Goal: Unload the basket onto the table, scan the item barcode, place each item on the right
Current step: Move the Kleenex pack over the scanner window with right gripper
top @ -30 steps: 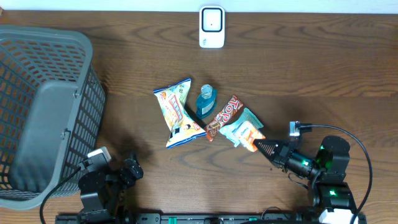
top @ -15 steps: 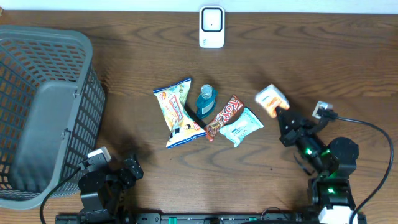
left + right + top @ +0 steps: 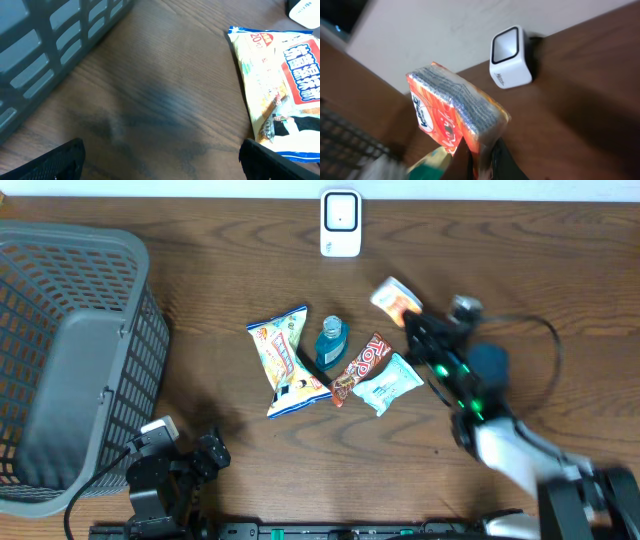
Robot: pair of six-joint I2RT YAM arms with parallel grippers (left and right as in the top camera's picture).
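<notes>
**Orange packet in my right grip, close to the scanner**

My right gripper [image 3: 412,323] is closed tight on the orange packet [image 3: 452,117]. My dark fingers [image 3: 507,165] pinch it at its lower edge, and the rest of the packet stands up above them, a little tilted. It has an orange face with a white logo and a silver crimped end. Which face carries the barcode I cannot tell.

The white scanner [image 3: 340,223] stands at the far edge of the table [image 3: 520,270]. The packet is near it, on its right and a bit closer to me, but apart from it and not touching. In my right wrist view the scanner is behind the packet, with its dark window turned up.

The other goods lie in a group on my side of the scanner, well apart from it: a yellow and blue snack bag [image 3: 285,360], a blue bottle [image 3: 331,342] just beside the bag, a brown bar [image 3: 360,368] and a teal packet [image 3: 390,383] touching the bar.

My left gripper [image 3: 205,452] is far from the scanner, at the near edge to its left. Its jaws stand wide apart and hold nothing. The grey basket [image 3: 60,360] is just beside it, well to the left of the scanner
</notes>
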